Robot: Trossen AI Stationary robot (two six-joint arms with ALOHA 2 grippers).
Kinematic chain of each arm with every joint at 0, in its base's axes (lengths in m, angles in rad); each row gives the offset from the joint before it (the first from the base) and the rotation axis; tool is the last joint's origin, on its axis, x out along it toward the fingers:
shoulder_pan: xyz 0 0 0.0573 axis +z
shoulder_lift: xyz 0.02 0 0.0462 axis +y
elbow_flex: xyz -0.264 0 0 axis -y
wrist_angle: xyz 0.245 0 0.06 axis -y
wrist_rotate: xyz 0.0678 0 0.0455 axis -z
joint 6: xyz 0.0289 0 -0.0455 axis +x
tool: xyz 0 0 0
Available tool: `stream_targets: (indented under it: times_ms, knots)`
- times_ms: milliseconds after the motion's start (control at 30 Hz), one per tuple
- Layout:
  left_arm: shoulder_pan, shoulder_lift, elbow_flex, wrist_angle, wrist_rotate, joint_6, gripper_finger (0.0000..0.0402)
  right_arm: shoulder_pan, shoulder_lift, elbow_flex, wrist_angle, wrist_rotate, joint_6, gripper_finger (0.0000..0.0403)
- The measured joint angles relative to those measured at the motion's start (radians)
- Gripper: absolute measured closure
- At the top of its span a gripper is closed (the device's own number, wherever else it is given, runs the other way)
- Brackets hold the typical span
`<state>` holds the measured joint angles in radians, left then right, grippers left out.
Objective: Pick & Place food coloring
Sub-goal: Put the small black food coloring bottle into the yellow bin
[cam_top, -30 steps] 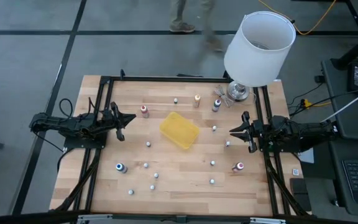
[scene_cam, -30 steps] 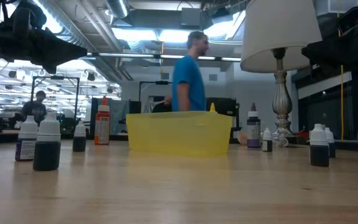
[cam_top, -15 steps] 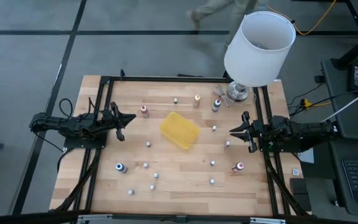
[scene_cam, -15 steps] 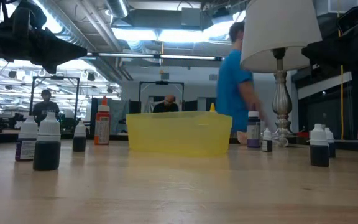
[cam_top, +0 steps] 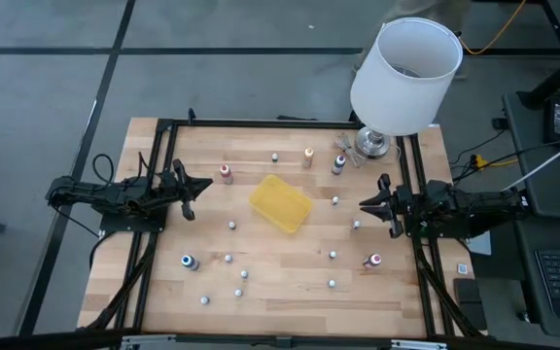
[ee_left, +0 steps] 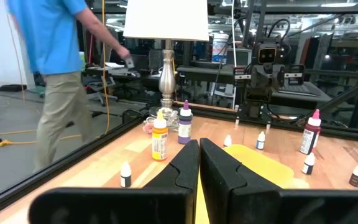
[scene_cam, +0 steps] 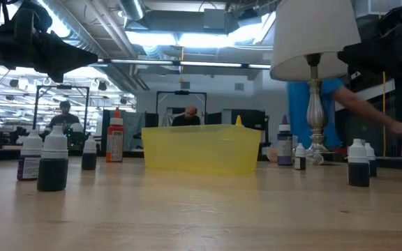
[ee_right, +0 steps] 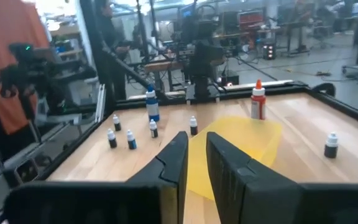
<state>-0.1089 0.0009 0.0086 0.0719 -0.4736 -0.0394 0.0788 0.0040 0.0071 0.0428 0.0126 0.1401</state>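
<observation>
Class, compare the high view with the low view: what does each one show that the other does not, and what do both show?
Only the high view shows the bottles' full scatter around the yellow tray.

Only the low view shows the room behind: ceiling lights, distant people, and a person in blue passing behind the lamp.

Both show the left gripper, shut and empty, and the right gripper, part open and empty, parked at opposite sides of the table, along with the tray, the lamp and food coloring bottles, such as the red-capped bottle standing apart from the tray.

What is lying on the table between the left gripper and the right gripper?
In the high view, the yellow tray lies between the left gripper and the right gripper, with a small dropper bottle beside it.
</observation>
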Motion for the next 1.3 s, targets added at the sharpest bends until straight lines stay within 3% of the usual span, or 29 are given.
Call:
stream_targets:
  times_ms: [333, 533, 700, 1033, 1300]
  knots:
    - [0.0, 0.0, 0.0, 0.0, 0.0, 0.0, 0.0393, 0.0, 0.0, 0.0, 0.194, -0.007, 0.057, 0.0341]
    - [0.0, 0.0, 0.0, 0.0, 0.0, 0.0, 0.0391, 0.0, 0.037, 0.073, 0.194, -0.007, 0.058, 0.0339]
    - [0.0, 0.0, 0.0, 0.0, 0.0, 0.0, 0.0389, 0.0, 0.144, 0.173, 0.13, -0.006, 0.001, 0.0318]
    - [0.0, 0.0, 0.0, 0.0, 0.0, 0.0, 0.0392, 0.0, 0.422, 0.414, 0.126, -0.003, -0.049, 0.024]
    - [0.0, 0.0, 0.0, 0.0, 0.0, 0.0, 0.039, 0.0, 0.656, 0.718, -0.022, 0.102, -0.073, 0.0195]
